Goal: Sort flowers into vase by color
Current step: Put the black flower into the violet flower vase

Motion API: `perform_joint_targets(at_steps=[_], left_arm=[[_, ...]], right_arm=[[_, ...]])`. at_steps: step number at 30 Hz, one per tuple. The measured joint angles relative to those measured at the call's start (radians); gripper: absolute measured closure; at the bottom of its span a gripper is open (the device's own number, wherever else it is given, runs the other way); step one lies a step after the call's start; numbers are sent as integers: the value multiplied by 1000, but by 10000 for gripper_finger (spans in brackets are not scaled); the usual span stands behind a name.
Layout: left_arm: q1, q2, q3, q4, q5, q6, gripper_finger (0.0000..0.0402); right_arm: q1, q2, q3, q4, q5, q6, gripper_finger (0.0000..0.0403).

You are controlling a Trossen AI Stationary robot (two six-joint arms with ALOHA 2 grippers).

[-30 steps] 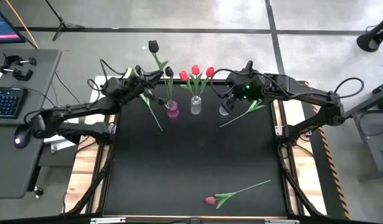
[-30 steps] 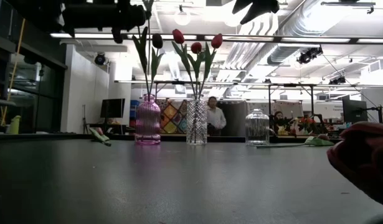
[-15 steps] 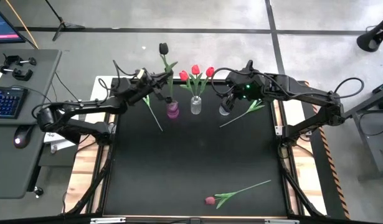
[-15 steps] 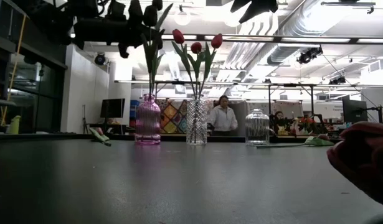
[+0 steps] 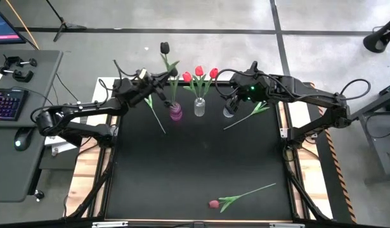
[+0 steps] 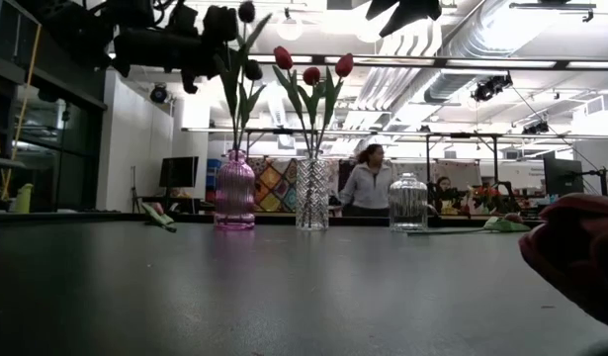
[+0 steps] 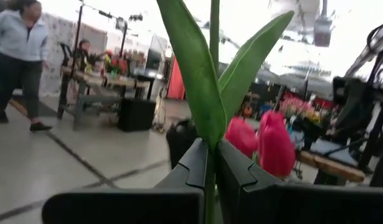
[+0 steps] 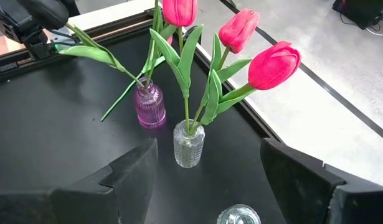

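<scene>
Now the left claw (image 5: 158, 80) is clamped on a dark tulip (image 5: 165, 48) above the pink vase (image 5: 175, 113).
Right claw (image 5: 229, 101) hangs spread apart above the empty clear vase (image 5: 228, 112); red tulips (image 5: 199, 73) fill the middle vase (image 5: 200, 107).

Dark tulip (image 5: 165, 48) stands upright over the pink vase (image 5: 175, 113); three red tulips (image 5: 199, 72) fill the clear vase (image 5: 200, 107) (three more tulips lie flat).

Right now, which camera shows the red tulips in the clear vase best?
The right wrist view: all three red tulips show large, stems in the clear vase. The high view shows small heads, the low view a distant backlit bunch, the left wrist view only two blurred heads.
</scene>
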Motion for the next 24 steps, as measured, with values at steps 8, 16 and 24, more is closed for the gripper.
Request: perform_joint_targets(at_steps=[8, 16, 24], left_arm=[[-2, 0, 0, -11, 0, -4, 401], [-9, 15, 0, -8, 33, -36, 401], [-9, 38, 0, -9, 40, -18, 401]], right_arm=[[0, 0, 0, 0, -2, 0, 132], [0, 0, 0, 0, -2, 0, 132], [0, 0, 0, 0, -1, 0, 132]])
